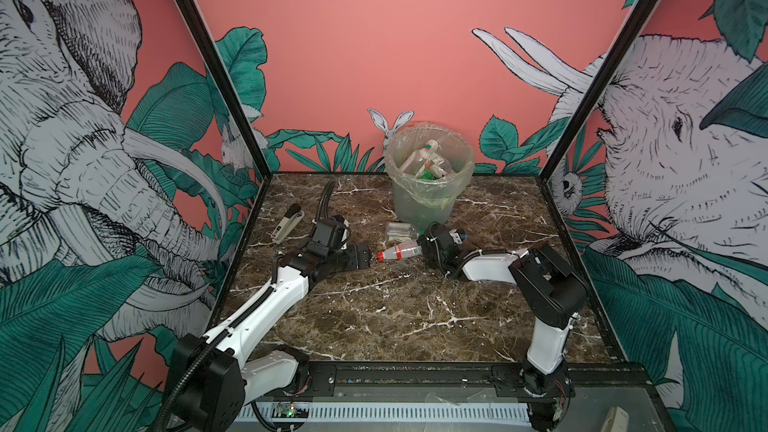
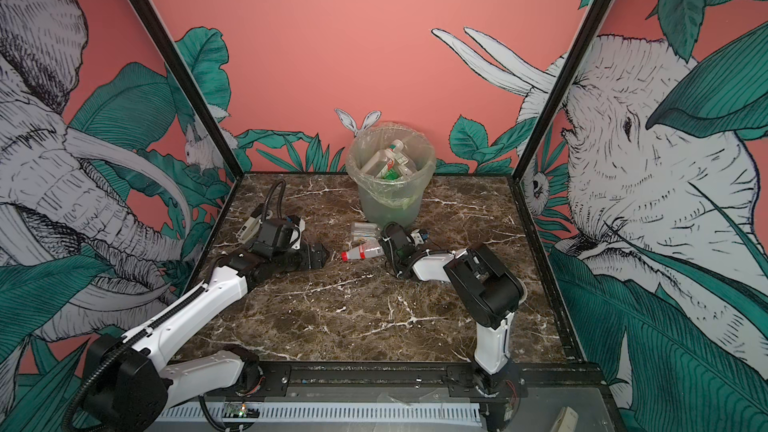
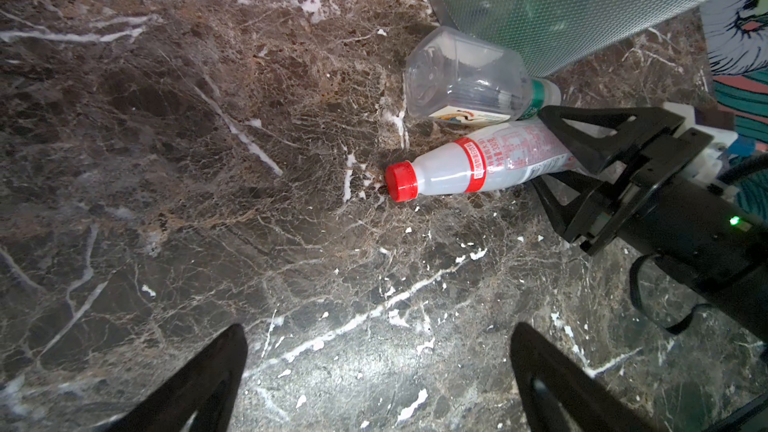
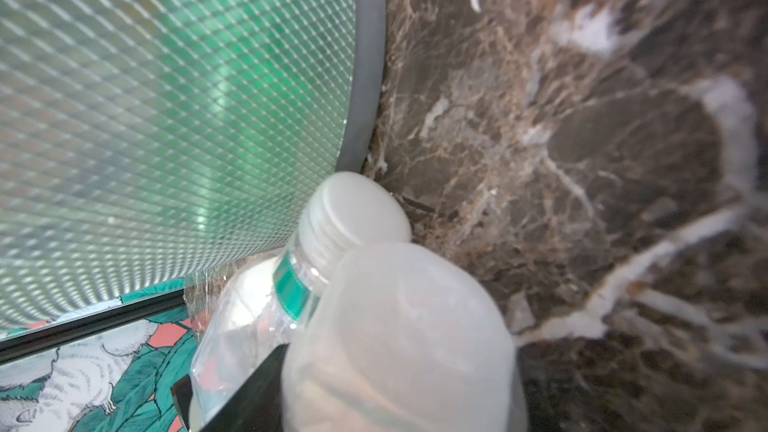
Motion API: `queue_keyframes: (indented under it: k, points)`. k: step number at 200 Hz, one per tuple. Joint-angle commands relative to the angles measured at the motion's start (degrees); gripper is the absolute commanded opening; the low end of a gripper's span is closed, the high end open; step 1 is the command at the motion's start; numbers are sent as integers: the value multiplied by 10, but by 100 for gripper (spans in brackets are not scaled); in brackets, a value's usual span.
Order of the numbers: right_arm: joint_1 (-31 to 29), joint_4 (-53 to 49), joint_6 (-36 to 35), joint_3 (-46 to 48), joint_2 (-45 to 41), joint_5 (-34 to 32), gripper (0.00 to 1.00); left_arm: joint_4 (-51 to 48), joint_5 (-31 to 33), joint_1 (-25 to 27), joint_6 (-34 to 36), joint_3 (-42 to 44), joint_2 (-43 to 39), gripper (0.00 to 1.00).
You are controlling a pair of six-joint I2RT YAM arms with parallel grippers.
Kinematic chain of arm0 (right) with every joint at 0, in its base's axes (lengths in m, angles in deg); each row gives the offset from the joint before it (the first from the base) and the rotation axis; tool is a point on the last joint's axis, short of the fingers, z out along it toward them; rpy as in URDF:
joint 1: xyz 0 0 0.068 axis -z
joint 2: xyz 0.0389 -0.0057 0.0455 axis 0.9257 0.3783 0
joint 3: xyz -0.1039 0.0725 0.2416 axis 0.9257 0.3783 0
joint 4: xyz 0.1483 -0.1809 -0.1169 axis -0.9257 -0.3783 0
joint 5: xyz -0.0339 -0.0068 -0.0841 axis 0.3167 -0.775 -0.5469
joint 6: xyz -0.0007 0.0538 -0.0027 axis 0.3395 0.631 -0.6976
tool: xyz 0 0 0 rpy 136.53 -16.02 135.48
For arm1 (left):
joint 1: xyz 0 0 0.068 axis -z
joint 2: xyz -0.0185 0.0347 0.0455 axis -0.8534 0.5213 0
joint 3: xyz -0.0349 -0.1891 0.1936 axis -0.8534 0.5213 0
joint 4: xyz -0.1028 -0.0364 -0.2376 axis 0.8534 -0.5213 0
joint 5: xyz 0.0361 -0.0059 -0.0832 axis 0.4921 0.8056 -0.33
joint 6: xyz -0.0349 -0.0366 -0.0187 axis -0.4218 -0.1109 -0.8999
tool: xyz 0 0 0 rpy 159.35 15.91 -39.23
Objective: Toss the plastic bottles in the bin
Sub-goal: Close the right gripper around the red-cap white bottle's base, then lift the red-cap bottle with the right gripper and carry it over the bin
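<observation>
A cloudy plastic bottle with a red cap (image 3: 469,168) lies on the marble table in front of the bin (image 1: 419,209), seen in both top views (image 2: 362,252). My right gripper (image 3: 540,147) has a finger on each side of its base end and is closing on it; the base fills the right wrist view (image 4: 399,347). Beside it, against the bin wall (image 4: 166,97), lies a clear bottle with a white cap and green band (image 3: 461,76). Several bottles (image 1: 428,155) lie inside the bin. My left gripper (image 3: 379,328) is open and empty, low over the table just left of the red cap.
A white-and-black stapler (image 1: 286,222) lies at the left, behind the left wrist. The bin stands at the back middle against the pink wall. Black frame posts mark the table's left and right edges.
</observation>
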Motion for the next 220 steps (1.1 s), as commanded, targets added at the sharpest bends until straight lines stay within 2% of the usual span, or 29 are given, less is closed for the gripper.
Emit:
queue_keyframes:
  k: [1, 28, 65, 132, 220]
  points:
    - [-4, 14, 48, 19, -9, -16, 56, -17, 14, 1, 0, 9, -19, 99]
    - [-3, 16, 30, 47, -44, -22, 50, -19, 16, 1, 0, 10, -22, 99]
    - [-1, 24, -23, 94, -123, -14, 50, -28, 24, 1, 2, 11, -26, 99]
    - [21, 50, -108, 156, -245, 90, 50, -29, 26, 0, -6, 25, -45, 99]
    - [43, -47, -225, 160, -403, 117, 51, -23, 16, 0, -19, 38, -66, 99]
